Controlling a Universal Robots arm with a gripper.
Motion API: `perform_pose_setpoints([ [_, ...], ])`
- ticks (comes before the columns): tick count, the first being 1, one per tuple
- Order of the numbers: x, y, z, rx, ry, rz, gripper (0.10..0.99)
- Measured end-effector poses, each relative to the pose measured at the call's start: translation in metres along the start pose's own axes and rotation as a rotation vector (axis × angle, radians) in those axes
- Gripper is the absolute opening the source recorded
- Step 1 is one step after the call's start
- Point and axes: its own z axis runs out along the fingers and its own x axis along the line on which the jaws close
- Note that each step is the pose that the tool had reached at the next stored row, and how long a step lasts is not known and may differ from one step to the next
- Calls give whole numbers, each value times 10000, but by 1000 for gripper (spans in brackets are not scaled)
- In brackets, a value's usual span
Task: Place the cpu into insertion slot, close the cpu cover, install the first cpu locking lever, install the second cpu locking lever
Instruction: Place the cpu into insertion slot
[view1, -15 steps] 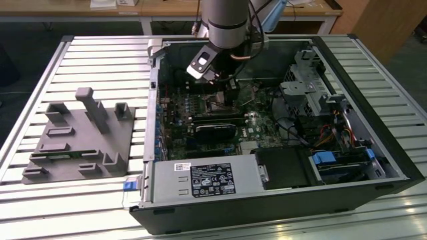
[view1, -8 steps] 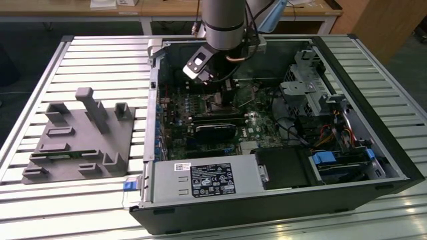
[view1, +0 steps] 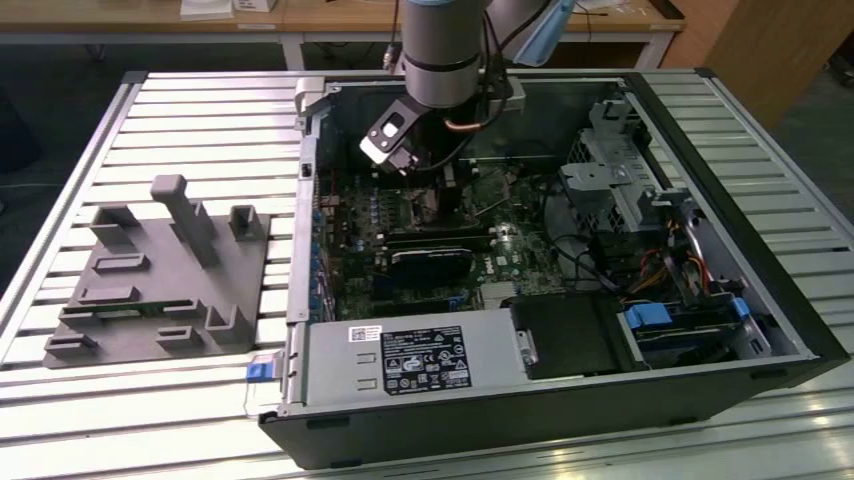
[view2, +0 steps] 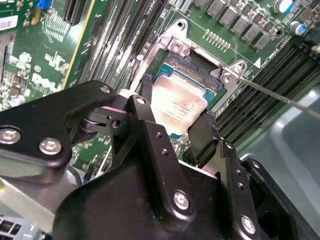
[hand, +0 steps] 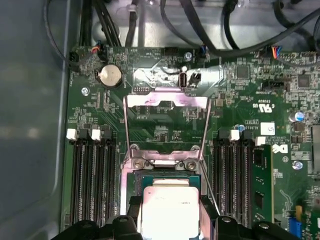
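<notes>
Holding the cpu (view2: 179, 107) by two opposite edges, the gripper (view2: 177, 102) has its jaws closed narrow on it, right over the insertion slot (view2: 196, 75); can't tell if it's seated. Cpu cover (hand: 167, 100) stands open, clear of the slot, on the motherboard (hand: 235, 110). In the exterior view the arm (view1: 441, 50) reaches down into the open PC case (view1: 747, 200), grey fixture (view1: 147, 280) beside it on the slatted table (view1: 187, 110).

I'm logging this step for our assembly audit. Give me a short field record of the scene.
gripper: shut on the cpu
cpu position: metal face up, over the insertion slot; cannot tell whether it is seated
cpu cover: open, tipped back from the slot
locking lever: thin rod angling away from a slot corner
setting: open computer case on a slatted table
</notes>
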Motion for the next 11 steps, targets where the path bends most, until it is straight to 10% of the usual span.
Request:
perform_pose_setpoints([
  [11,14,-15,104,0,-4,36,537],
])
